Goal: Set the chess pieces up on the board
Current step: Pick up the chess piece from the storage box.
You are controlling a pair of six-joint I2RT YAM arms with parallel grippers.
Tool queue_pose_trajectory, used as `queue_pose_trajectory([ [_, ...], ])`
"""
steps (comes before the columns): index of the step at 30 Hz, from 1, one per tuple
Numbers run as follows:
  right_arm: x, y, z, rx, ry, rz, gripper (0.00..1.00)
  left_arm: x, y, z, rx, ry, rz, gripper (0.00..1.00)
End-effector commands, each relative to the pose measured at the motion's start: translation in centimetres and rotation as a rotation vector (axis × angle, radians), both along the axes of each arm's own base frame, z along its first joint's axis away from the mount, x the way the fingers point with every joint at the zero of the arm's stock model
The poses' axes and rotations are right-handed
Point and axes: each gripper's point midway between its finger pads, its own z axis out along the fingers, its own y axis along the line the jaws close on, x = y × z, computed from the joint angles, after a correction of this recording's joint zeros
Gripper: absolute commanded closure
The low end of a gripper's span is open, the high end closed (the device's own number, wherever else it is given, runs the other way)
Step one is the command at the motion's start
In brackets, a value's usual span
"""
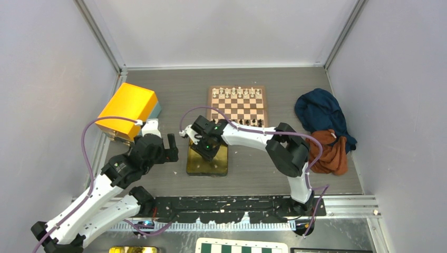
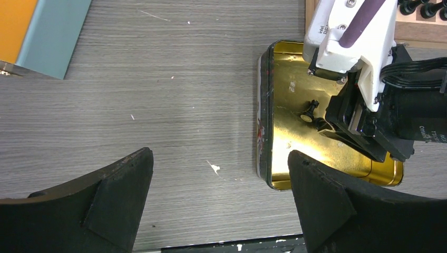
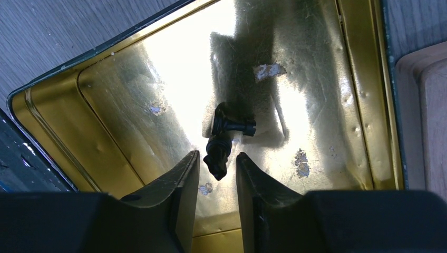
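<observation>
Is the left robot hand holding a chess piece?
No, the left gripper is wide open and holds nothing.

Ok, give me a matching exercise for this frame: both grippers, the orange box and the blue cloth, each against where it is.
Things:
1. left gripper
2. right gripper
3. orange box
4. blue cloth

Places:
A. right of the board
B. down in the gold tin, fingers either side of a black chess piece
C. left of the board, at the left edge of the table
D. wide open above bare table

Pairs: 1-D, 2-B, 3-C, 4-A
</observation>
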Motion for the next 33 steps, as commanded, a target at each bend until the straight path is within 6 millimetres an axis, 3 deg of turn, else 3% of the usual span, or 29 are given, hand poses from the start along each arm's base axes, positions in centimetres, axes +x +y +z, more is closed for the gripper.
queue_pose_trajectory([
  [1,0.4,1.2,0.9,0.040,-0.020,0.020,0.65,0.4,0.2,0.6,0.003,-0.033,0.015,0.00],
  [10,0.4,1.1,0.8,0.036,-0.022,0.012,0.80,0.4,0.3,0.5,0.006,-0.029,0.015,0.00],
  [19,0.6,1.2,1.7,0.047,-0.037,0.005,0.86,0.4,0.3,0.6,0.002,-0.035,0.017,0.00],
  [29,1.1,1.2,2.6,0.057,-0.061,-0.016,0.99,0.5,0.2,0.9,-0.004,-0.040,0.017,0.00],
  [33,1.1,1.0,2.9,0.057,-0.069,-0.020,0.99,0.5,0.1,0.9,-0.006,-0.042,0.016,0.00],
])
